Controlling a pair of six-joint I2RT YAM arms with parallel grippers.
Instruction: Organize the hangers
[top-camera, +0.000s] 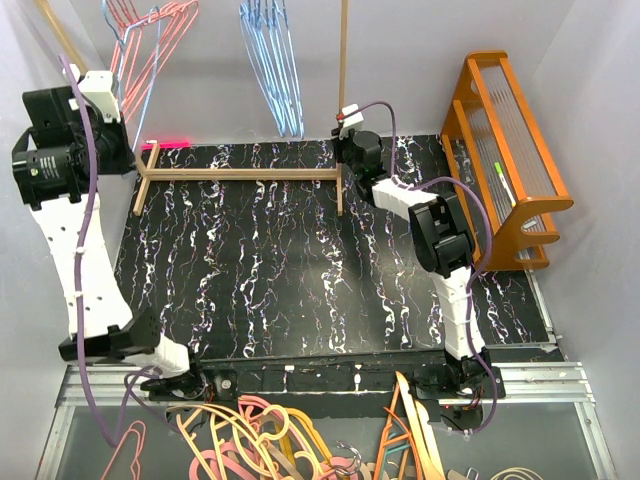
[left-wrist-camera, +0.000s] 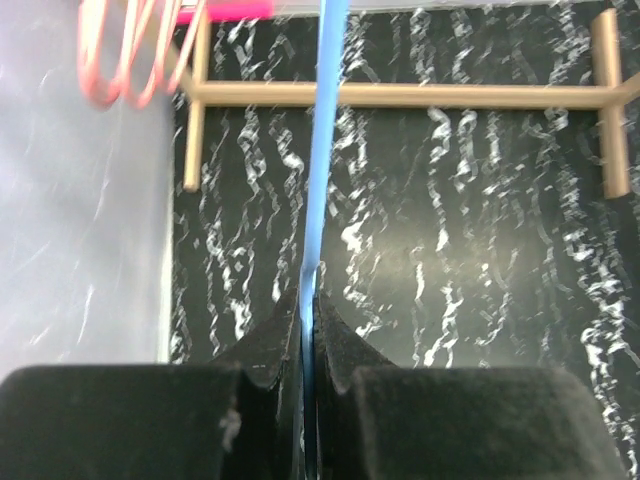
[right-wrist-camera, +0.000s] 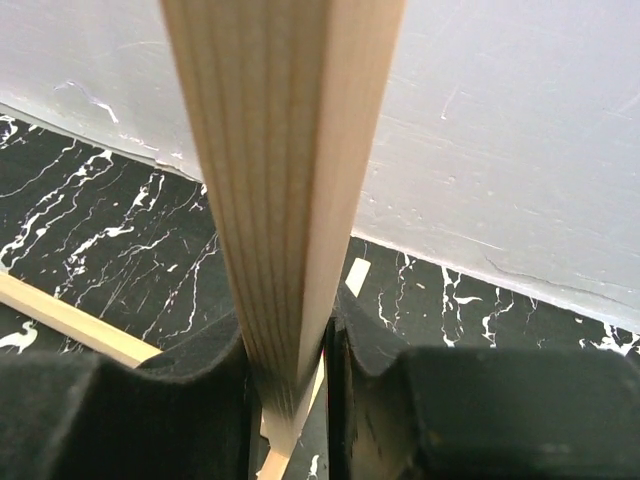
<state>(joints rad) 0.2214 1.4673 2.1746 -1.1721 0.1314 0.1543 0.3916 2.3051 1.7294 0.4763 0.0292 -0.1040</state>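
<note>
Pinched in left gripper (left-wrist-camera: 308, 300), fingers closed onto wire: thin light-blue wire hanger (left-wrist-camera: 322, 150), running toward 12 o'clock in wrist view. At 11 o'clock of top view: pink-red wire hangers (top-camera: 165, 35), hanging. Near 12 o'clock: bunch of light-blue wire hangers (top-camera: 275, 70). Clamped in right gripper (right-wrist-camera: 290, 345): pale wooden upright post (right-wrist-camera: 285, 150), at 1 o'clock above black marbled table (top-camera: 300, 270).

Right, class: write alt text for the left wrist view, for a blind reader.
The left gripper pinches a light blue hanger wire above a black marbled table; pink hangers and a wooden rack base show beyond.
</note>
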